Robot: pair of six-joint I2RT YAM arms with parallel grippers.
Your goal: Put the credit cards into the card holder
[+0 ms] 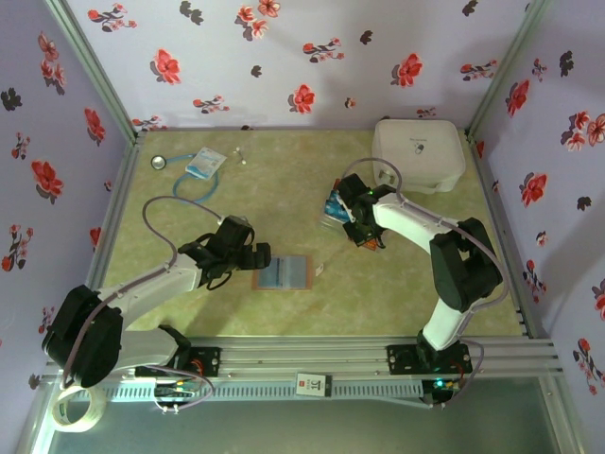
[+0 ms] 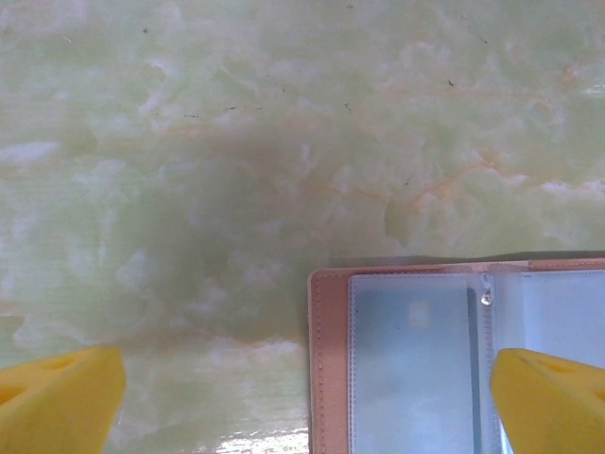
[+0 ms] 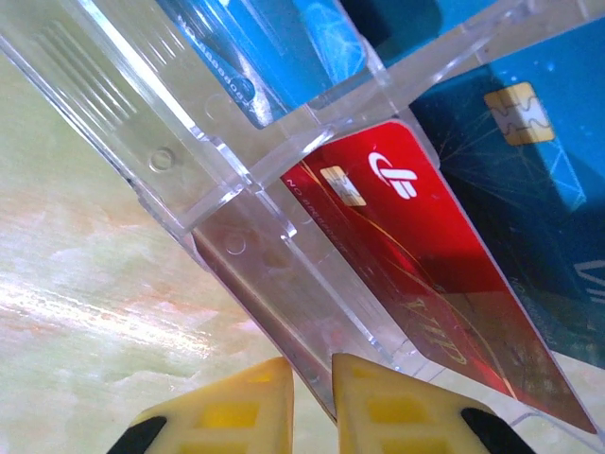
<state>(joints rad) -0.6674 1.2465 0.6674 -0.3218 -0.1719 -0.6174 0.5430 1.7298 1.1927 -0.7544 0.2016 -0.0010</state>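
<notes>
Beyond and right of the card holder [image 1: 282, 273], which lay open on the bench [image 1: 284, 180], my right hand [image 3: 312, 411] was nearly pressed together at the clear rack [image 3: 217, 189] of credit cards [image 3: 416, 265], grip unclear, while my left hand [image 2: 302, 407] hung spread wide over that holder's left edge.

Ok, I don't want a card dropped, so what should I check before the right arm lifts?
1. The card holder lies open: ok.
2. A pocket in it is free: cannot tell.
3. The left gripper is open at the holder's edge: ok.
4. The right gripper is nearly closed beside the red card: ok.
5. It pinches the card, not the clear rack: cannot tell.
</notes>
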